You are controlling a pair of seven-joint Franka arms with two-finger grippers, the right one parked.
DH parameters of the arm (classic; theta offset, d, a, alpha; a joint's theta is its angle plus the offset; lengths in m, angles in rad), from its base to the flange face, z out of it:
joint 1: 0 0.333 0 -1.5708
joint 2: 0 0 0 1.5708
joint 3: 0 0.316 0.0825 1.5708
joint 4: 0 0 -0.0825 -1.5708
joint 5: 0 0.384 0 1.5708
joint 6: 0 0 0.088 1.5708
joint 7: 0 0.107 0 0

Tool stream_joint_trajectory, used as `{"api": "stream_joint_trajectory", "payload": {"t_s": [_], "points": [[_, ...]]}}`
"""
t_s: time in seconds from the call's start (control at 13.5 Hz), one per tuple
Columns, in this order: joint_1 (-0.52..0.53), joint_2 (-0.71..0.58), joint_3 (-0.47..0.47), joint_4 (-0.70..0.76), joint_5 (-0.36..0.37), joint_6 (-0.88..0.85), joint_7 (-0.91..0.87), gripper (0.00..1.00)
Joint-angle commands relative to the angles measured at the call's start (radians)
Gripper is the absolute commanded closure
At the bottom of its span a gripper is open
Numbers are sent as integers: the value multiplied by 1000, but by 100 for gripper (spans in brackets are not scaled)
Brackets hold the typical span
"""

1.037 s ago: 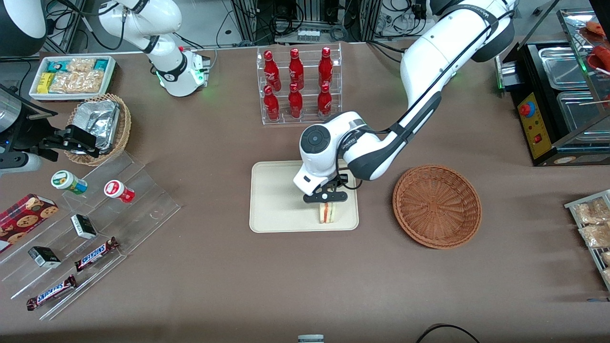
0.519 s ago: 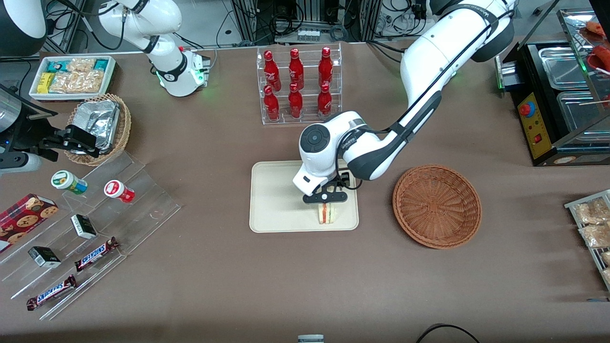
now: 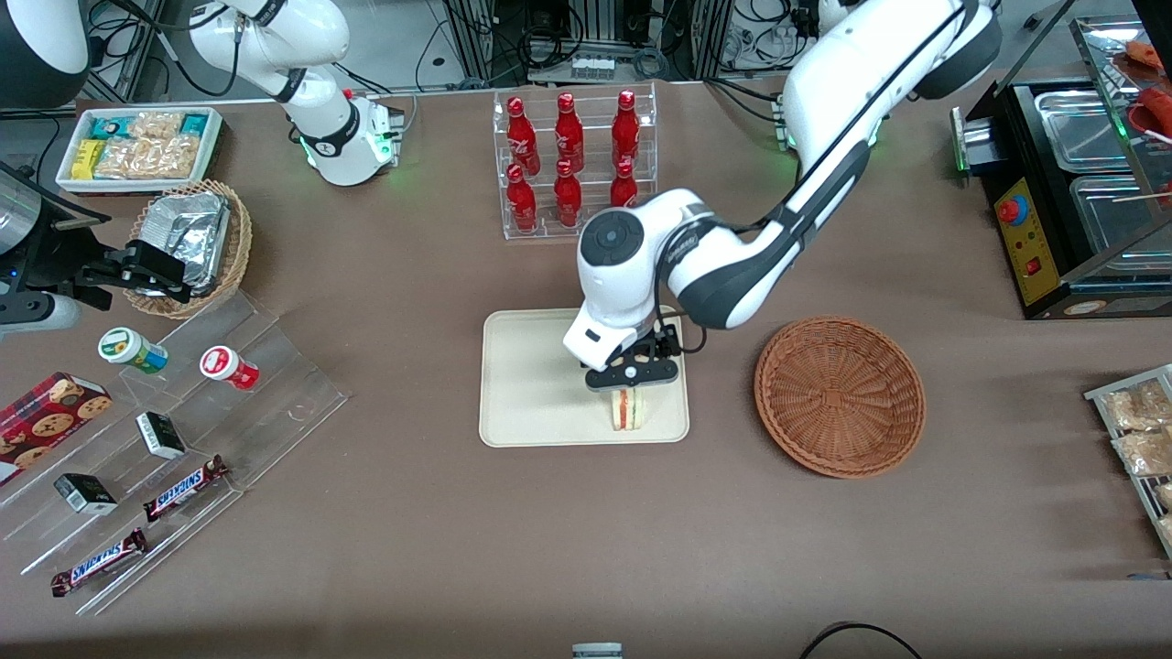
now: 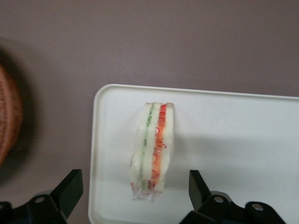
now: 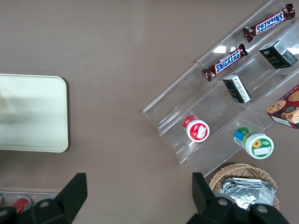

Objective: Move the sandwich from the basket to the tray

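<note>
The sandwich (image 3: 626, 410) (image 4: 154, 149), a white wedge with red and green layers, stands on its edge on the cream tray (image 3: 536, 384) (image 4: 229, 140) (image 5: 32, 112), near the tray's corner closest to the basket. My left gripper (image 3: 632, 383) (image 4: 134, 185) hovers well above the sandwich, open. Its black fingers (image 4: 70, 189) stand well apart on either side of the wedge and do not touch it. The reddish-brown wicker basket (image 3: 840, 395) (image 4: 9, 116) sits empty beside the tray, toward the working arm's end.
A clear rack of red bottles (image 3: 572, 165) stands farther from the front camera than the tray. Toward the parked arm's end are a stepped acrylic shelf with snacks (image 3: 174, 439), a tan basket with foil packs (image 3: 188, 243) and a white snack bin (image 3: 137, 146). A black machine (image 3: 1071, 201) stands at the working arm's end.
The left arm's wrist has lifted up and away from the tray. The sandwich stays where it was on the tray.
</note>
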Motion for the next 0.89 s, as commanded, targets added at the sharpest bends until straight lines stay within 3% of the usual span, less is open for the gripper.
{"api": "stream_joint_trajectory", "payload": {"t_s": [0.0,0.22,0.67,0.81], "points": [[85,-97,-43,-33,-64,-71,29,0],[89,-173,-4,-29,-155,-93,98,0],[143,-288,19,-26,-154,-186,155,0],[145,-315,68,-19,-189,-191,163,0]]}}
